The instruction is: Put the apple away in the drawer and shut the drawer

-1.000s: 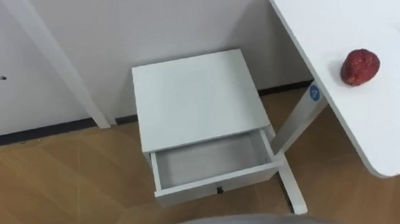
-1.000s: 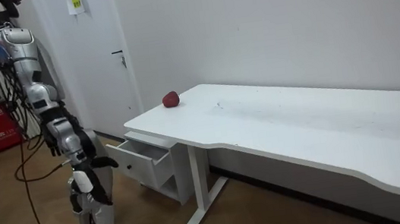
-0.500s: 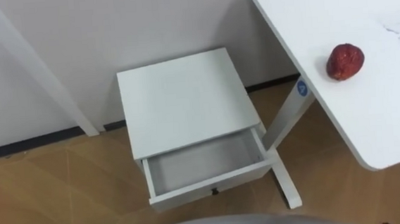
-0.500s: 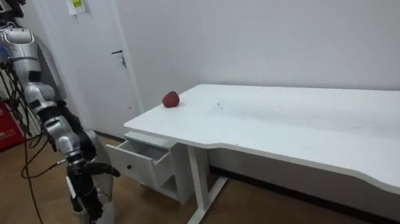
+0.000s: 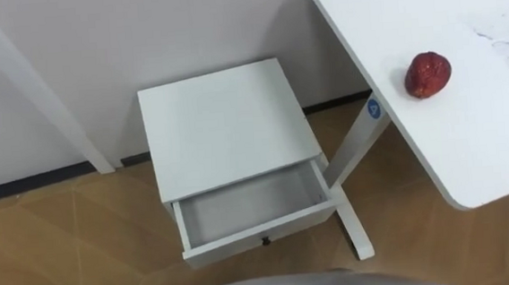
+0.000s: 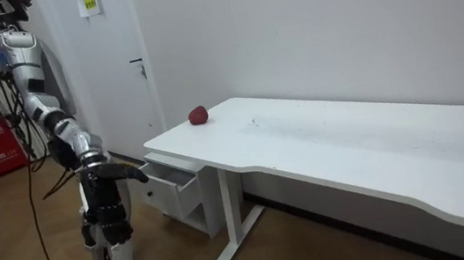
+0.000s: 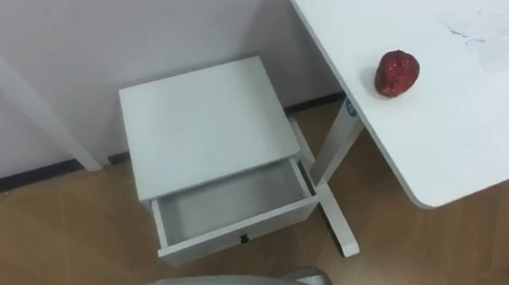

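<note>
Desk (image 5: 479,145): above and beyond right hand (image 6: 128,172); keep forearm clear of rim when reaching.
Cabinet (image 5: 221,118): just ahead of hand, against wall.
Drawer (image 5: 254,234): pulled out, empty, just beyond and below hand; leave open until fruit is in.
Apple (image 5: 428,74): on desk near corner, up and well past hand, untouched.
Step judged: reach for apple. Turn toward desk, come over top, wrap around widest part; round, likely to roll.
Hand: held toward drawer at waist height; cannot tell whether fingers apart or together.
</note>
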`<state>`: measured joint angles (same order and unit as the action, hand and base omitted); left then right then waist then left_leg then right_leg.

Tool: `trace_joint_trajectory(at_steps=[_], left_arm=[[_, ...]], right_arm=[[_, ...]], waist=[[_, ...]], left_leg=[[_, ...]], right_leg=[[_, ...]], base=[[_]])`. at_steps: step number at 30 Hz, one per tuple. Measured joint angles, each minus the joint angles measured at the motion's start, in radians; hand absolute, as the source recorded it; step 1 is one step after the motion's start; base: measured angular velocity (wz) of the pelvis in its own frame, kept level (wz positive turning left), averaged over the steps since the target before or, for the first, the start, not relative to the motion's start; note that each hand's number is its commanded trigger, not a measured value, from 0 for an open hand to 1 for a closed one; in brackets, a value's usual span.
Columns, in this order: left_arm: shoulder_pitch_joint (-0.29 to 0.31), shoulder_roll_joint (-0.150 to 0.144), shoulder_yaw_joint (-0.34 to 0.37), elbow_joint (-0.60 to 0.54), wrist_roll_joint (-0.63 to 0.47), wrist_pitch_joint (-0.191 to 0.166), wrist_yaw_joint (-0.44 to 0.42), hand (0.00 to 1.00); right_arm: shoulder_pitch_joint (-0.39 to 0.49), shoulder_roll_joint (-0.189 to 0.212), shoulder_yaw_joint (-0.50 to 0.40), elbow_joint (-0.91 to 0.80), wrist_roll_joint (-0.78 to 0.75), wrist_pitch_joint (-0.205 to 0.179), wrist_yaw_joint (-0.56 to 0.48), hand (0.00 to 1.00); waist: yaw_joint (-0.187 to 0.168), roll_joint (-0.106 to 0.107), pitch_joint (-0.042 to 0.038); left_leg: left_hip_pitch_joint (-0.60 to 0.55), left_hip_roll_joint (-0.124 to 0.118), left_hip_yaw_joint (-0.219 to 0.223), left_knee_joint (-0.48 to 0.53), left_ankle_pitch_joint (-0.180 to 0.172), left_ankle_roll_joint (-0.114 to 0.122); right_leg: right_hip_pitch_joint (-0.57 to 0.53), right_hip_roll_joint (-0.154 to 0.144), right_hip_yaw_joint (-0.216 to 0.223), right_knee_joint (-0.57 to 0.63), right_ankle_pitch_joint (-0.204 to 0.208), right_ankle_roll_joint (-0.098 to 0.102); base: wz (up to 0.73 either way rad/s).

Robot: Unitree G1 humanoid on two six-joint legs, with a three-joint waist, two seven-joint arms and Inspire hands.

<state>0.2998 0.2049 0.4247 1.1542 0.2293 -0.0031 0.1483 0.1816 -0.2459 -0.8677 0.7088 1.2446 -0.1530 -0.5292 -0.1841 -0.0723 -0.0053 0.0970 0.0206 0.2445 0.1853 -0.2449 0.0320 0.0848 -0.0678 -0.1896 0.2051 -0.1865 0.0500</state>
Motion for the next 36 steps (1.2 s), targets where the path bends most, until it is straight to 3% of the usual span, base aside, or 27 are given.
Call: trace_joint_trajectory(at_steps=[7,9,17,26,30,36], left_arm=[[-0.001,-0.002,-0.021,-0.014,0.001,-0.006,0.001,0.0],[-0.001,0.001,-0.05,-0.022,0.005,-0.006,0.001,0.0],[-0.012,0.0,-0.135,-0.036,0.001,-0.009,-0.022,0.0],[-0.015,-0.001,-0.166,-0.037,0.004,-0.013,-0.034,0.0],[-0.026,-0.001,-0.169,-0.037,0.027,-0.012,-0.043,0.0],[-0.023,0.001,-0.175,-0.04,0.028,-0.001,-0.043,0.0]], right_arm=[[-0.002,-0.007,0.037,-0.285,-0.278,-0.037,-0.113,0.0],[0.0,-0.007,0.07,-0.364,-0.43,-0.043,-0.147,0.0],[0.003,-0.021,0.211,-0.598,-0.648,-0.045,-0.179,0.0],[-0.024,-0.037,0.268,-0.646,-0.784,-0.041,-0.098,0.0],[-0.025,-0.079,0.347,-0.648,-0.859,-0.033,-0.037,0.0],[-0.027,-0.081,0.413,-0.646,-0.862,0.002,0.065,0.0]], waist=[[0.007,0.0,0.0001],[0.021,0.002,0.0007],[0.074,0.011,0.004],[0.102,0.005,0.009],[0.107,-0.009,0.0145],[0.121,-0.025,0.0098]], left_leg=[[-0.006,-0.001,-0.001,-0.002,0.0,0.0],[-0.016,0.0,0.003,0.005,0.0,0.0],[-0.033,0.0,0.002,0.006,0.0,0.0],[-0.036,-0.005,-0.006,0.006,0.001,-0.001],[-0.036,0.001,-0.002,0.008,0.001,-0.001],[-0.037,0.001,-0.003,0.01,0.001,-0.001]], right_leg=[[-0.009,0.0,0.001,-0.001,0.0,0.0],[-0.019,0.0,0.001,0.0,0.0,0.0],[-0.034,0.001,0.0,-0.003,0.0,0.0],[-0.034,0.0,-0.008,-0.003,0.0,0.0],[-0.035,0.0,-0.007,-0.003,0.0,0.0],[-0.034,0.0,-0.006,-0.004,0.0,0.0]], base=[[0.0],[-0.05],[0.0],[0.03],[-0.02],[0.0]])
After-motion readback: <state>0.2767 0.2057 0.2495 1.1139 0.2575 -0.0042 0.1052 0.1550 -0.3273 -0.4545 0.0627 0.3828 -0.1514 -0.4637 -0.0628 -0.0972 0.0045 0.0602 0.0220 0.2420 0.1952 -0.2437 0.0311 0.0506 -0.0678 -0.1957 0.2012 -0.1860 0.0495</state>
